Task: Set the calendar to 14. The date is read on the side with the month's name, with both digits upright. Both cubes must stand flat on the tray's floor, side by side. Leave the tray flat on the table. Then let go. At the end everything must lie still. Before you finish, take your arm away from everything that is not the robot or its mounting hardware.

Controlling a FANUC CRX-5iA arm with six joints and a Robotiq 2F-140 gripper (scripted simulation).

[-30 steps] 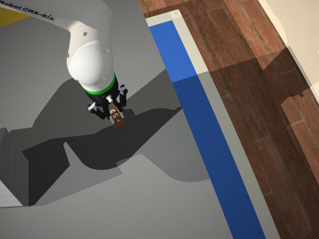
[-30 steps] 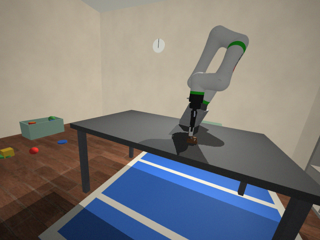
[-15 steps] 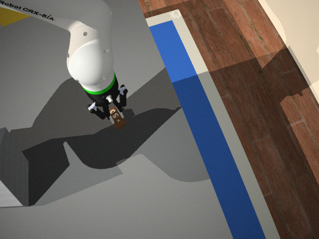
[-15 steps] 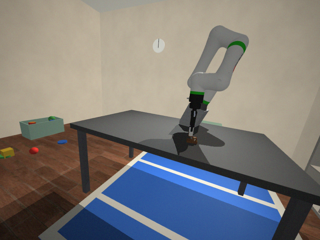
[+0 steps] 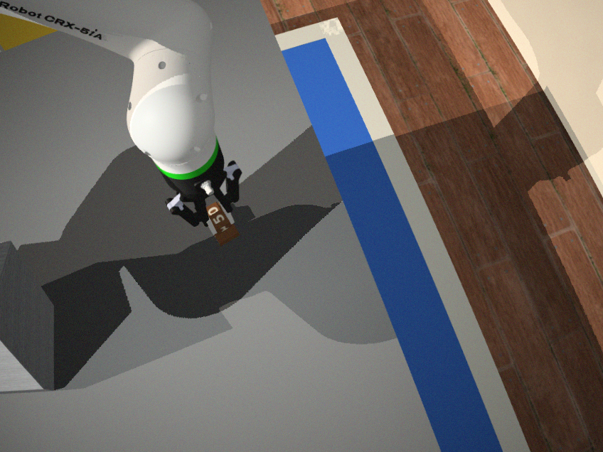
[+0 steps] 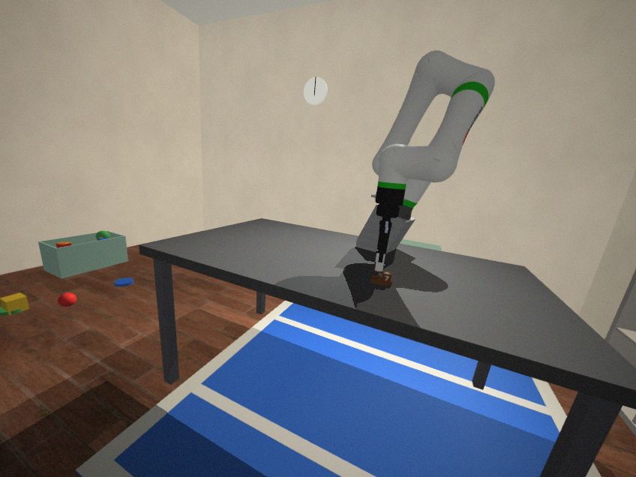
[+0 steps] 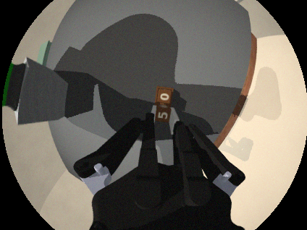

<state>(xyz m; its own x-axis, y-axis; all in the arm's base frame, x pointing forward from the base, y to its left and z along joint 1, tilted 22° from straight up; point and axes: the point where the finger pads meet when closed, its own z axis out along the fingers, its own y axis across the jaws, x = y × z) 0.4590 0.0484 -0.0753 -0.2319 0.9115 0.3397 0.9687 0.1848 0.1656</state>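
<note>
The gripper (image 7: 162,119) is closed on the near cube of the little brown calendar (image 5: 221,223). In the wrist view its dark fingers run up either side of the cube showing 5 (image 7: 162,114) and press its two flanks. The cube showing 0 (image 7: 164,95) sits just beyond it, touching it and clear of the fingertips. From above, the gripper (image 5: 215,214) straddles the end of the calendar farthest from the white arm (image 5: 170,111). The cube showing 0 lies under the gripper, on the side toward the white arm.

In the exterior view the gripper (image 6: 379,266) comes down steeply onto the calendar (image 6: 382,279), which sits well in from the table's (image 6: 246,241) front edge. A 7 shows on one side face there (the only side digit that can be read).

Whether the gripped cube rests on the tray's floor or is raised a little cannot be told, since the fingers and heavy shadow cover its lower edges. The month side is not legible; a pale mark beyond the 5 in the top view is too small to read. The tray's walls are mostly hidden behind the cubes.
</note>
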